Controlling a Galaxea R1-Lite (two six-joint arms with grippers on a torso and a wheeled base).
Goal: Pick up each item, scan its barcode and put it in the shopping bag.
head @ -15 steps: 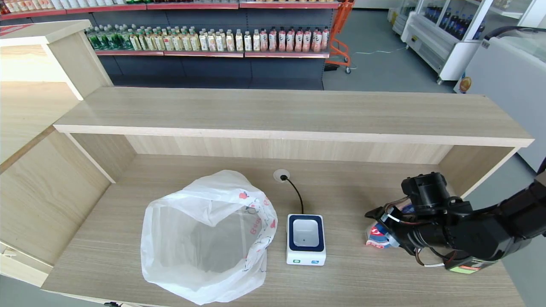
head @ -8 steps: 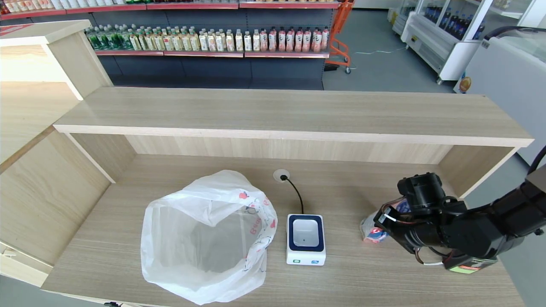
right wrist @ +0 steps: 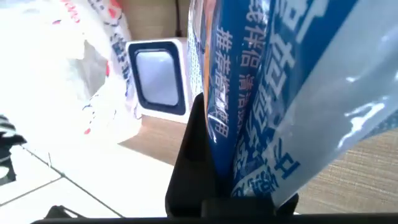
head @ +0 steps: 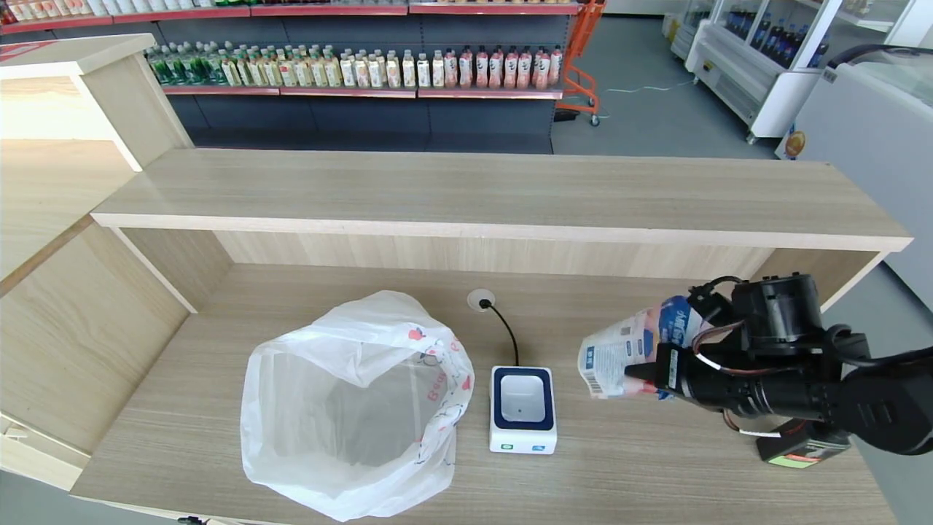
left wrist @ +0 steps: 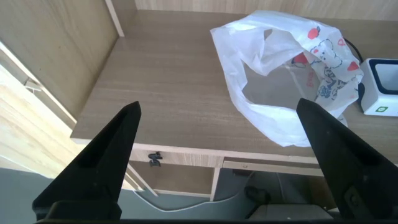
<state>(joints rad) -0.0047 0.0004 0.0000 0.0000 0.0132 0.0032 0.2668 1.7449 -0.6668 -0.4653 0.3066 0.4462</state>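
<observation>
My right gripper (head: 645,364) is shut on a snack packet (head: 627,348), blue, white and pink with a barcode label, held in the air above the counter to the right of the scanner (head: 522,409). Close up in the right wrist view, the blue packet (right wrist: 273,93) is pinched by a dark finger (right wrist: 196,155), with the scanner (right wrist: 158,81) beyond. The white plastic shopping bag (head: 357,408) stands open to the left of the scanner. In the left wrist view my left gripper (left wrist: 224,162) is open, off the counter's front edge near the bag (left wrist: 280,68).
The scanner's black cable (head: 504,328) runs to a grommet at the back of the counter (head: 306,292). A raised shelf (head: 496,197) spans the back, with wooden side walls at both ends. A small dark box with a green label (head: 798,452) lies under the right arm.
My right gripper has lifted the packet off the counter and turned it, moving it up and slightly left toward the scanner. The bag and scanner have not moved.
</observation>
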